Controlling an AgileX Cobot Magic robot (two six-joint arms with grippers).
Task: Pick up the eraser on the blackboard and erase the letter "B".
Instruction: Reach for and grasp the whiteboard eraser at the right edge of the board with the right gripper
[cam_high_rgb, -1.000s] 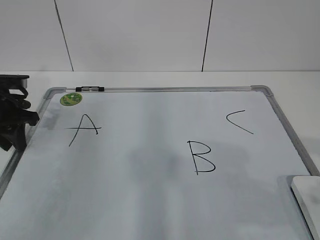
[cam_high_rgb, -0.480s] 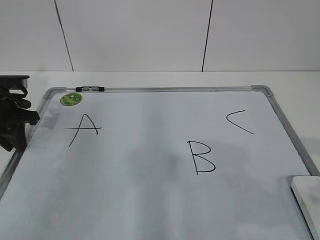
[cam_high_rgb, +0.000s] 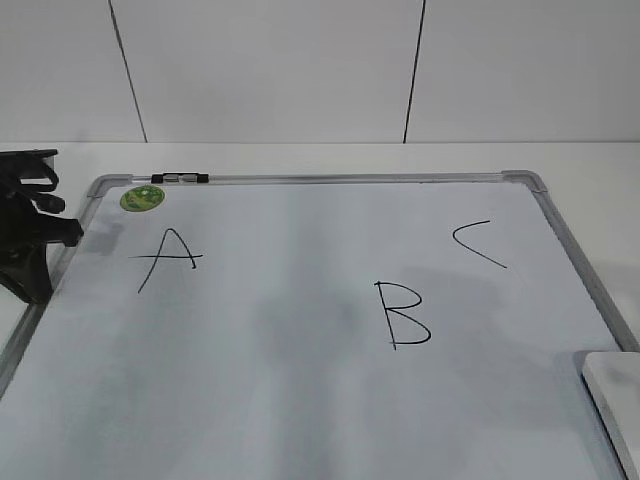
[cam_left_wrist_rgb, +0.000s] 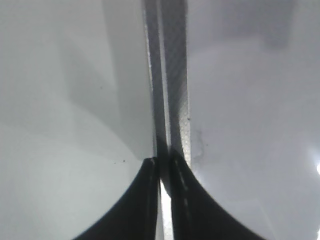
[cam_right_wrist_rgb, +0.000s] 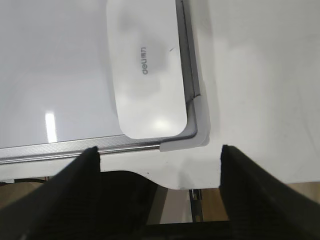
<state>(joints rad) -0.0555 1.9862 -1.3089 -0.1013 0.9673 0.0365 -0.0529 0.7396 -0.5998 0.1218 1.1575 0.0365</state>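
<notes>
The blackboard (cam_high_rgb: 300, 400), a white board with a silver-grey frame, lies flat on the table. The letter "B" (cam_high_rgb: 401, 315) is drawn in black right of centre, between an "A" (cam_high_rgb: 168, 258) and a "C" (cam_high_rgb: 478, 243). The white eraser (cam_high_rgb: 615, 392) lies on the board's near right corner, cut off by the picture's edge. In the right wrist view the eraser (cam_right_wrist_rgb: 147, 75) lies along the frame, just ahead of my open, empty right gripper (cam_right_wrist_rgb: 159, 150). My left gripper (cam_high_rgb: 30, 245) is at the board's left edge; its fingers (cam_left_wrist_rgb: 164, 164) are shut and empty over the frame (cam_left_wrist_rgb: 172, 90).
A round green sticker (cam_high_rgb: 141, 198) and a small clip (cam_high_rgb: 180, 178) sit at the board's far left corner. A white wall stands behind the table. The table's near edge (cam_right_wrist_rgb: 200, 186) shows just in front of the board's rounded corner (cam_right_wrist_rgb: 197, 136).
My left gripper has shifted slightly at the board's left edge. The eraser and the letters have not moved.
</notes>
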